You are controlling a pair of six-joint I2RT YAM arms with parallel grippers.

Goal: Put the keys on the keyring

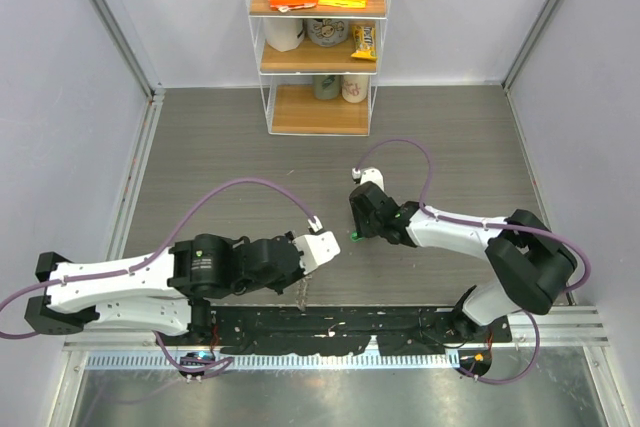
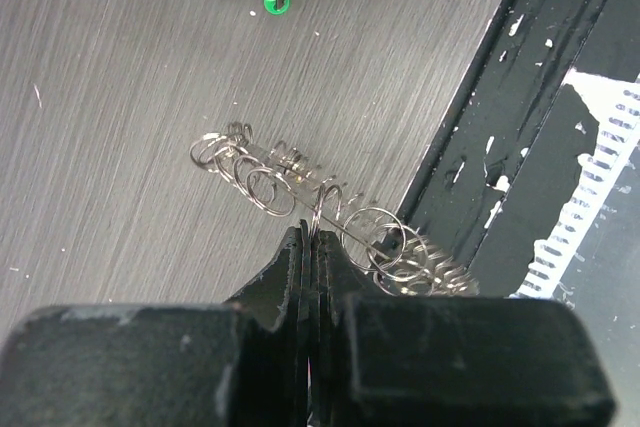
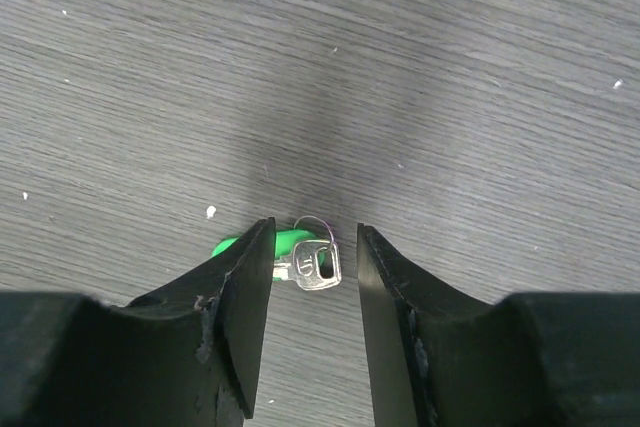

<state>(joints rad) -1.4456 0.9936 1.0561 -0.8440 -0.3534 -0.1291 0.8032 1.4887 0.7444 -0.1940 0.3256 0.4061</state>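
Note:
A small silvery key (image 3: 318, 265) with a bright green head (image 3: 287, 244) lies flat on the grey table. My right gripper (image 3: 312, 252) stands open astride it: the left finger (image 3: 240, 287) is against the green part and the right finger is clear of the key. The top view shows this gripper (image 1: 357, 229) just above the green key (image 1: 354, 238). The keyring (image 2: 300, 187), a string of silvery loops, hangs from my left gripper (image 2: 314, 237), which is shut on its wire. It dangles over the table's near edge (image 1: 300, 294). No black-headed key is in view.
A white-framed shelf unit (image 1: 320, 42) with snack packs and cups stands at the back centre. A black rail (image 1: 330, 325) runs along the near edge, under the keyring. White walls close in both sides.

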